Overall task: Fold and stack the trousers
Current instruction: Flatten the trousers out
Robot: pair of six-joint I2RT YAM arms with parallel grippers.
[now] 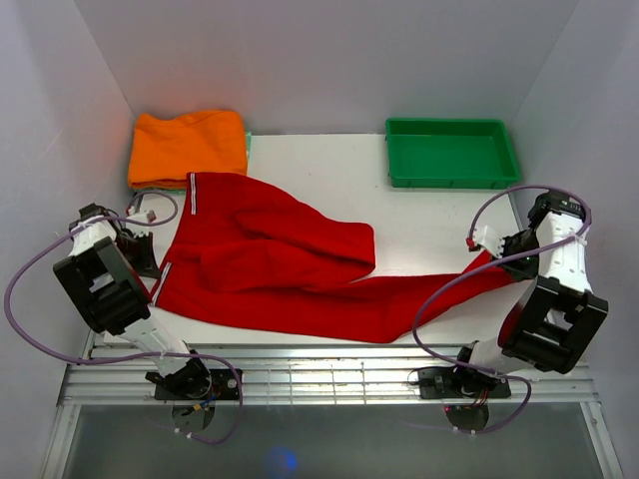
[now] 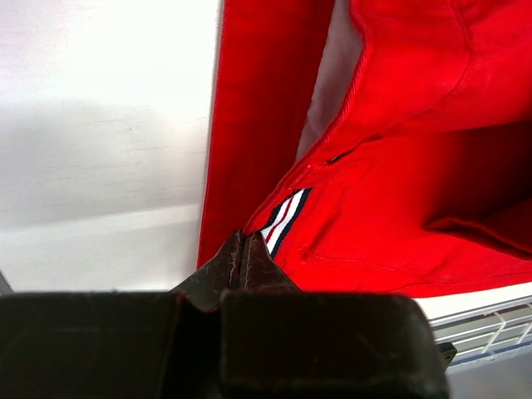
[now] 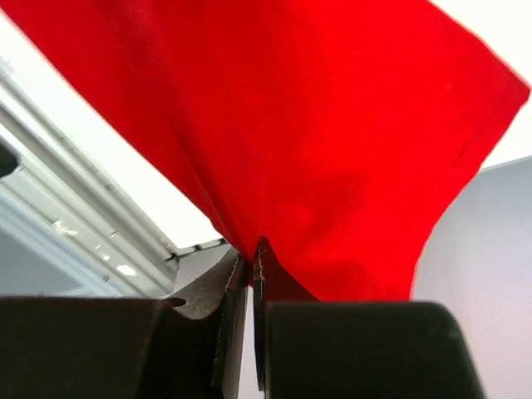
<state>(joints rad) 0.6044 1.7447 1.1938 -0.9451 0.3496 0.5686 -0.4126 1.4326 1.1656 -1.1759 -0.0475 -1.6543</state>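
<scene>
Red trousers (image 1: 290, 269) lie spread across the white table, waist at the left with striped trim, one leg folded over, the other leg stretched right. My left gripper (image 1: 150, 261) is shut on the waistband corner beside the striped trim (image 2: 285, 218); its tip shows in the left wrist view (image 2: 242, 241). My right gripper (image 1: 511, 261) is shut on the end of the long leg (image 3: 332, 150), pinching cloth at its tip (image 3: 253, 253). Folded orange trousers (image 1: 187, 146) lie at the back left.
A green tray (image 1: 454, 152) stands at the back right. The table's slatted metal front edge (image 1: 329, 379) runs below the trousers. White walls close in on the left, right and back.
</scene>
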